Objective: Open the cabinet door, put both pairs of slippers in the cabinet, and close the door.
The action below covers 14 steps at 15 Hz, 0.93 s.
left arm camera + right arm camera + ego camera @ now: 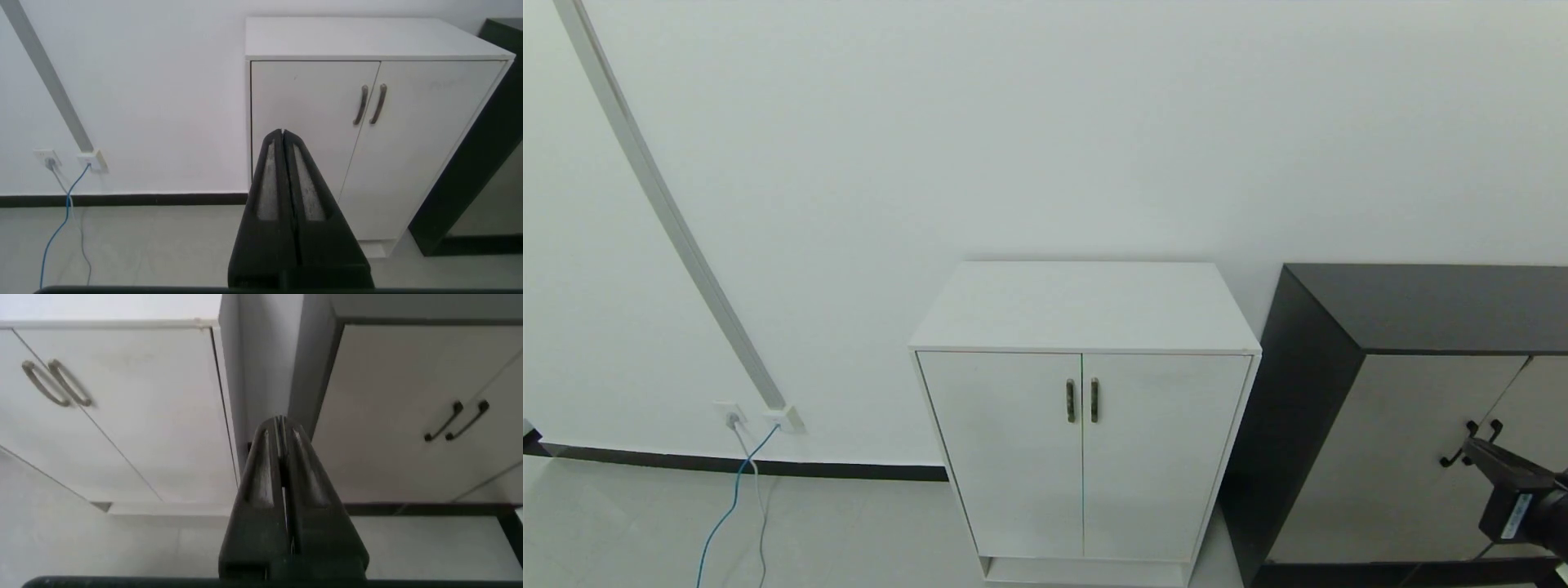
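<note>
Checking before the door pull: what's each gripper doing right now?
Dark left gripper: closed, holding nothing.
Dark right gripper: closed, holding nothing.

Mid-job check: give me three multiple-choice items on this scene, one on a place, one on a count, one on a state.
1. Seen from the robot, where does the black cabinet stand relative to the white cabinet?
A. to its left
B. on top of it
C. to its right

2. How many handles do the white cabinet's doors carry?
A. two
B. one
C. four

3. Those doors are:
A. both open
B. both shut
C. one ajar

Answers:
1 C, the head view shows it beside the white cabinet's right side.
2 A, one handle per door, at the middle seam.
3 B, both doors lie flush with the front.
</note>
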### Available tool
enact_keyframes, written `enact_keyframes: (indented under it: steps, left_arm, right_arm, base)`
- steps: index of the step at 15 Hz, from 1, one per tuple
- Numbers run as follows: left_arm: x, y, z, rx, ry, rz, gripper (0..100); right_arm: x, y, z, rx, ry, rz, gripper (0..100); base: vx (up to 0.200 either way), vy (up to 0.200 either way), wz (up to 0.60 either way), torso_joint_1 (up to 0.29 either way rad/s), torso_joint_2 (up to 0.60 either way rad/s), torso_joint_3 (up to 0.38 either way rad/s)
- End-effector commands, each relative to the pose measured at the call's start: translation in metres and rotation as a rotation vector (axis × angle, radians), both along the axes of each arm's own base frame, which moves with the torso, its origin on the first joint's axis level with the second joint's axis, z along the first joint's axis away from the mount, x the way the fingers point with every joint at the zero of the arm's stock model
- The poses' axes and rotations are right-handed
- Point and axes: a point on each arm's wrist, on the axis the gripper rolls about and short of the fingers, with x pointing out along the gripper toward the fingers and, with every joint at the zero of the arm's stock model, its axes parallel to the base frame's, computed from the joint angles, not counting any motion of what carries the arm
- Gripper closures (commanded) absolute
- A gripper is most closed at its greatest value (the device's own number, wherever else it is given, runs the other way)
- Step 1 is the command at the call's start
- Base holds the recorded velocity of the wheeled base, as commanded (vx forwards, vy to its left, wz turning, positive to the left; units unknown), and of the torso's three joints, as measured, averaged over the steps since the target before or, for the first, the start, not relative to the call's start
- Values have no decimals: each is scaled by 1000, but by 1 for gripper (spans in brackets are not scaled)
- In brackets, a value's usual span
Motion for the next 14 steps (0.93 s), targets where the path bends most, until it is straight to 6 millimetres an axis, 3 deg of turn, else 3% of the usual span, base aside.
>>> enact_keyframes:
  steps: [1, 14]
  left_arm:
    - [0, 0, 0, 0, 1, 0, 100]
    - [0, 0, 0, 0, 1, 0, 100]
  right_arm:
    - [-22, -4, 10, 11, -53, 5, 100]
    - [-95, -15, -14, 16, 76, 130, 100]
  base:
    - [0, 0, 0, 0, 0, 0]
    - [0, 0, 0, 0, 0, 0]
